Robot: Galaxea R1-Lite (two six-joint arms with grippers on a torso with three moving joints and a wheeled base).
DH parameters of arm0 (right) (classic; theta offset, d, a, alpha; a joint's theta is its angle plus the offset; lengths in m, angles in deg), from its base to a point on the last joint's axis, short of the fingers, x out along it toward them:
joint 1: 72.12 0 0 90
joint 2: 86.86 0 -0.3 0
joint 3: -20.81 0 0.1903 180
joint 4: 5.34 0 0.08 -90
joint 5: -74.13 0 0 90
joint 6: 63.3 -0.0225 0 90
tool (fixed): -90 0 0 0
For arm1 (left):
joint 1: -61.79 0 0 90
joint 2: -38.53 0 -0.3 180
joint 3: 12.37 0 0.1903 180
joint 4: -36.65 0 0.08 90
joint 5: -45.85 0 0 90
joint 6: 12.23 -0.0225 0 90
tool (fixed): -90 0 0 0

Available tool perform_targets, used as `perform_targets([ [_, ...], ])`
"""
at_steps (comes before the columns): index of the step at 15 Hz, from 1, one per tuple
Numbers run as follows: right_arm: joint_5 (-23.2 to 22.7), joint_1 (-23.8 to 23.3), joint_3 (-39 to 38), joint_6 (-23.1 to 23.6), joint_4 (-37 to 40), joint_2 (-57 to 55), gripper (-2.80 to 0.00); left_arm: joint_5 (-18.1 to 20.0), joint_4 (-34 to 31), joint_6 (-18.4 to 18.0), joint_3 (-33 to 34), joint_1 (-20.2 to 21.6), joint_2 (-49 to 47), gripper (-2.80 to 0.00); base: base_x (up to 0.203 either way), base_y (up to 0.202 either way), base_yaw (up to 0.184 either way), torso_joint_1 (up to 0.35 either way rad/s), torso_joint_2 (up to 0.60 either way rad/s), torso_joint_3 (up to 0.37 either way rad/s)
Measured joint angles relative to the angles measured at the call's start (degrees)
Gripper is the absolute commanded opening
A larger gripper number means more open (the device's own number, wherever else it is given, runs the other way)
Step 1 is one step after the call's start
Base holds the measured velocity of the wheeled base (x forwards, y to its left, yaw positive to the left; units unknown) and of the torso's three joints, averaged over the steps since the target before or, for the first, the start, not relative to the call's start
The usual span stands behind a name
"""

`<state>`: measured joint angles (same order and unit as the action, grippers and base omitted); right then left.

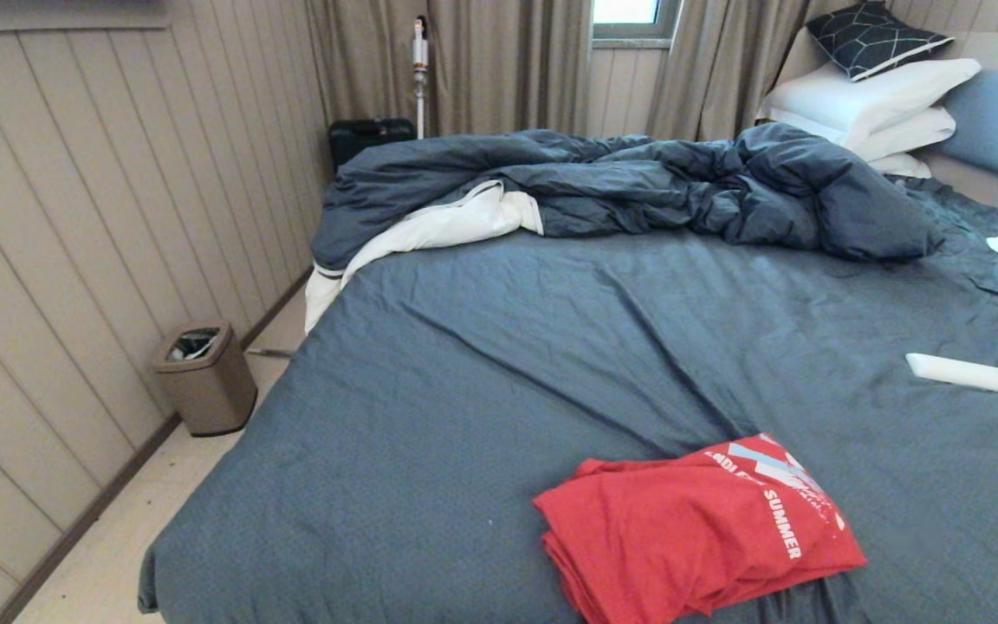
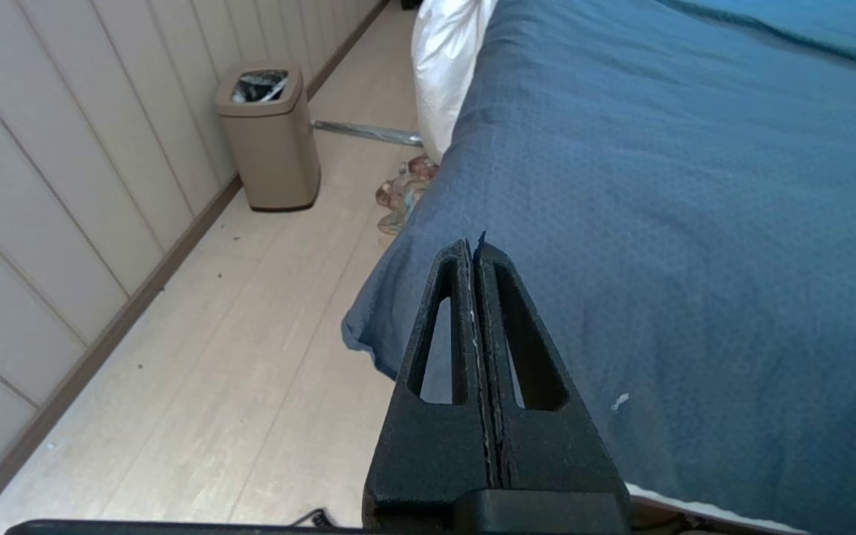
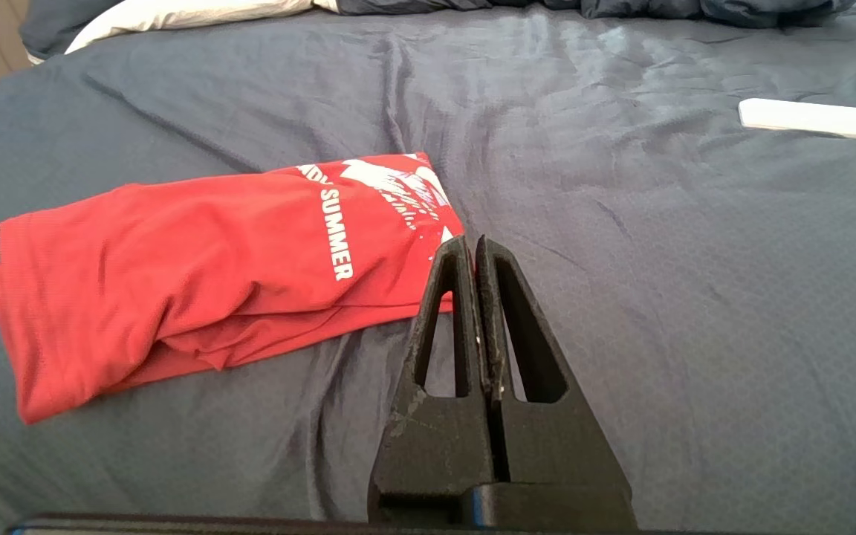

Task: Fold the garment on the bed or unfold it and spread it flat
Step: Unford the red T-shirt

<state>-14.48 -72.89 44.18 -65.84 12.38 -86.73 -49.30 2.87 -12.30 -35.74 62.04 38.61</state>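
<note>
From the head camera, a red shirt (image 1: 698,533) lies folded in a loose bundle on the bed (image 1: 499,364), its "SUMMER" print facing up; relative to the shirt, a rumpled duvet (image 1: 638,186) is heaped well beyond it at the far side of the bed, white pillows (image 1: 867,108) are stacked beyond and to the right, a flat white object (image 1: 975,375) rests on the sheet to the right, and a tan bin (image 1: 204,377) stands on the floor off to the left; neither arm shows here. In the left wrist view, the left gripper (image 2: 475,249) hangs over the bed's edge with its fingers pressed together and nothing between them, the bin (image 2: 270,137) on the floor beyond. In the right wrist view, the right gripper (image 3: 470,245) hovers over the sheet just beside the shirt's (image 3: 198,275) printed end, fingers likewise together and empty, the white object (image 3: 818,119) well apart from the shirt.
</note>
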Motion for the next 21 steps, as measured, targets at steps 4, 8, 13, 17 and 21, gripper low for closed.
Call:
perform_targets([
  [4,-0.14,0.02,0.00,0.15,0.00,0.00,-2.80,-0.01,0.11,0.12,0.00,0.00,0.00,-2.80,0.000,0.000,0.000,0.000,0.00,0.000],
  [8,-0.17,0.06,0.00,0.09,0.00,-0.02,-2.80,-0.06,0.38,0.40,0.00,0.00,0.00,-2.80,0.000,0.000,0.000,0.000,0.00,0.000],
  [13,-0.17,0.04,0.00,0.05,-0.02,-0.02,-2.80,-0.14,1.45,0.51,0.02,-0.01,0.00,-2.80,0.000,0.000,0.000,0.000,0.00,0.000],
  [17,-0.35,0.06,0.00,0.22,-0.02,-0.02,-2.80,-0.08,4.55,0.71,0.10,0.00,0.00,-2.80,0.000,0.000,0.000,0.000,0.00,0.000],
  [21,-0.44,0.06,0.00,0.40,-0.09,-0.02,-2.80,-0.19,5.14,1.19,0.02,0.00,0.00,-2.80,0.000,0.000,0.000,0.000,0.00,0.000],
])
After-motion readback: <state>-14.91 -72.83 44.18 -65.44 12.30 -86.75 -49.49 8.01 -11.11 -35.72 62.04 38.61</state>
